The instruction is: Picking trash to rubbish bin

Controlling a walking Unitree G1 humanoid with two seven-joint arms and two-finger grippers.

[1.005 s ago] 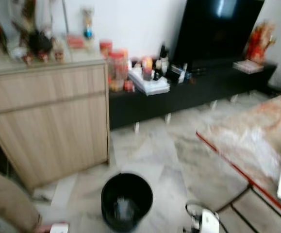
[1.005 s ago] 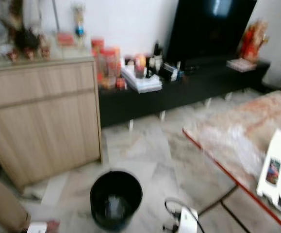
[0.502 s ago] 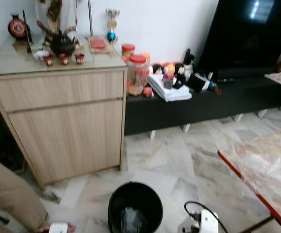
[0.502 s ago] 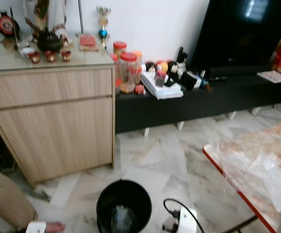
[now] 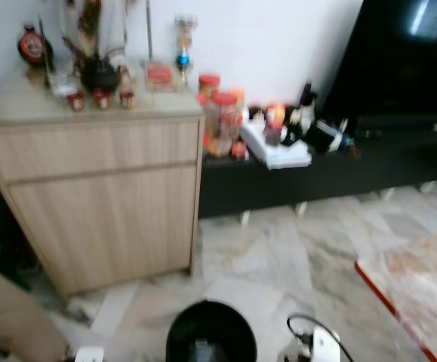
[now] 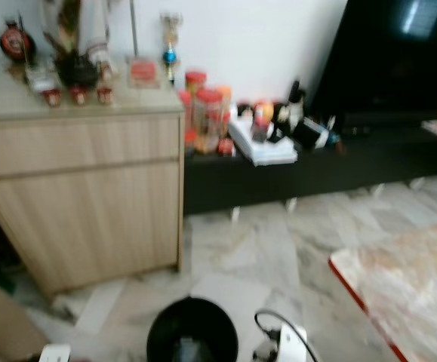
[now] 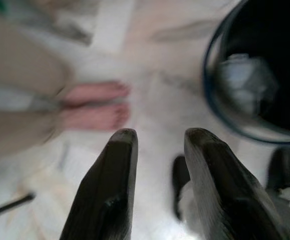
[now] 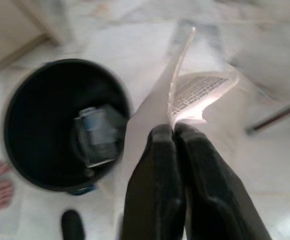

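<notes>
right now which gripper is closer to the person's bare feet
Left. The left gripper, jaws open, hangs over the floor right beside the bare feet. The right gripper, jaws shut on white paper, is on the far side of the black bin from them.

Over the past second the head camera has swung toward the robot's left and tipped upward, so the wooden cabinet (image 5: 101,204) now fills the left side of the frame and the black bin (image 5: 210,343) has slid down to the bottom edge (the things themselves have not moved). The red-edged table (image 5: 422,290), which a second ago reached far across the right side with a white carton standing on it, has shrunk to a corner at lower right, the carton gone from sight. The picture, sharp half a second ago, has blurred again
</notes>
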